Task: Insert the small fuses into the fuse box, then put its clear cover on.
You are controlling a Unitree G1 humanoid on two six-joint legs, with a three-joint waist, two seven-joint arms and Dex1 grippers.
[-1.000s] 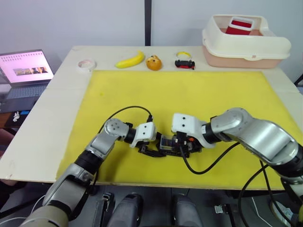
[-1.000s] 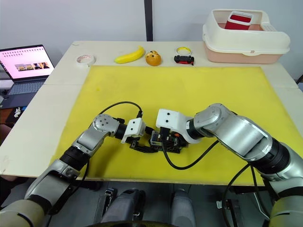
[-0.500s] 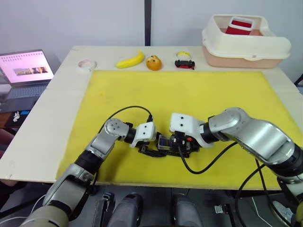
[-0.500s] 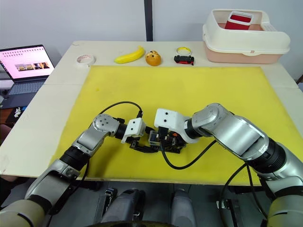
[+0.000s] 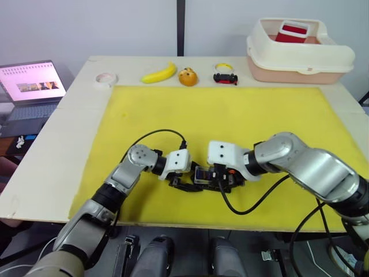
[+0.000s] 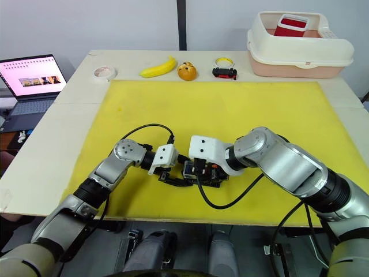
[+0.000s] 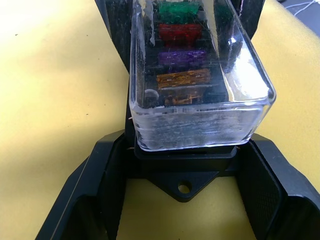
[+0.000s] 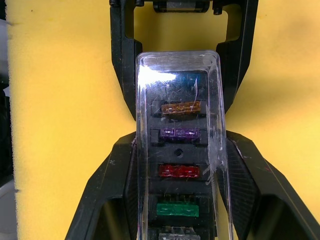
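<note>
Fuse box [image 8: 180, 200] lies on the yellow mat [image 5: 230, 115] near its front edge, between both grippers. Clear cover [image 7: 200, 100] sits on it, and small fuses [image 8: 179, 134] in orange, purple, red and green show in their slots. Left gripper [image 7: 182, 170] and right gripper [image 8: 180, 170] each pinch 1 end of the box.

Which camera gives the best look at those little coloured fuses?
The right wrist view: the fuses sit in a row under the clear cover, orange, purple, red, green. The left wrist view shows them end-on. From the head views they are specks between the grippers.
</note>
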